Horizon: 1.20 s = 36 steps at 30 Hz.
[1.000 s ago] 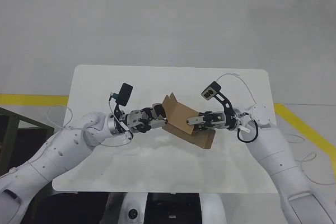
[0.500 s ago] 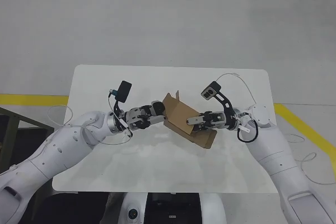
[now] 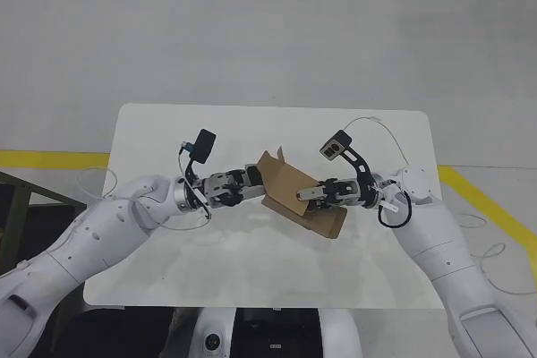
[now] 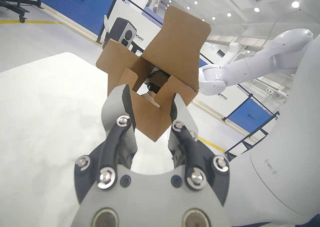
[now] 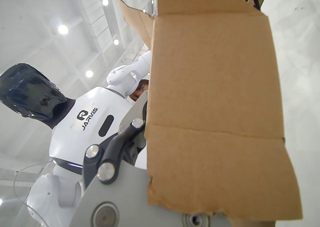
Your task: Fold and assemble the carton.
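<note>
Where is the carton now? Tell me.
In the top view the carton sits over the middle of the table, between the two arms: the left gripper grips its left corner, and the right gripper meets its right side.

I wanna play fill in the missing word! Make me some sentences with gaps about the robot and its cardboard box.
1. The carton is ____ in colour.
2. The table under it is ____ in colour.
3. The left gripper has one finger on each ____ of a carton corner.

Missing words: brown; white; side.
</note>
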### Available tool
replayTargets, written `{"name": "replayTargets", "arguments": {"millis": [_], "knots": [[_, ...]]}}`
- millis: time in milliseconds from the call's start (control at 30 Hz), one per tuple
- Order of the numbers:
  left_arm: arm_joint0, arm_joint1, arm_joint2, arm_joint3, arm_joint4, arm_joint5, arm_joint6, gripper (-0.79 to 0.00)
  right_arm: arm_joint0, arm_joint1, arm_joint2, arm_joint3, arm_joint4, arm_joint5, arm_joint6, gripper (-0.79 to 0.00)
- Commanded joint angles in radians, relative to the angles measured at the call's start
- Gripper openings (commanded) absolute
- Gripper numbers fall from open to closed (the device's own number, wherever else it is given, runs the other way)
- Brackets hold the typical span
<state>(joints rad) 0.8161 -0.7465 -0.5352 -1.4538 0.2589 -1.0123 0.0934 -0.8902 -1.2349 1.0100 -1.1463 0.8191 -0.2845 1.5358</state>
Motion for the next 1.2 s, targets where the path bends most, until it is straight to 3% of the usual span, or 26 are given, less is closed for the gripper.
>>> {"name": "replayTargets", "arguments": {"millis": [0,600,1167], "knots": [[0.001,-0.001,-0.004,-0.001,0.006,0.0,-0.003,-0.459,0.0,0.0,0.001,0.0,-0.002,0.0,0.0,-0.785],[0.06,-0.008,-0.115,0.005,0.227,0.0,0.065,-0.413,0.001,-0.003,0.006,0.006,-0.015,-0.003,-0.003,-0.785],[0.123,-0.025,-0.21,-0.045,0.267,0.075,0.019,-0.416,-0.001,-0.007,0.005,0.016,-0.018,-0.008,-0.008,-0.785]]}}
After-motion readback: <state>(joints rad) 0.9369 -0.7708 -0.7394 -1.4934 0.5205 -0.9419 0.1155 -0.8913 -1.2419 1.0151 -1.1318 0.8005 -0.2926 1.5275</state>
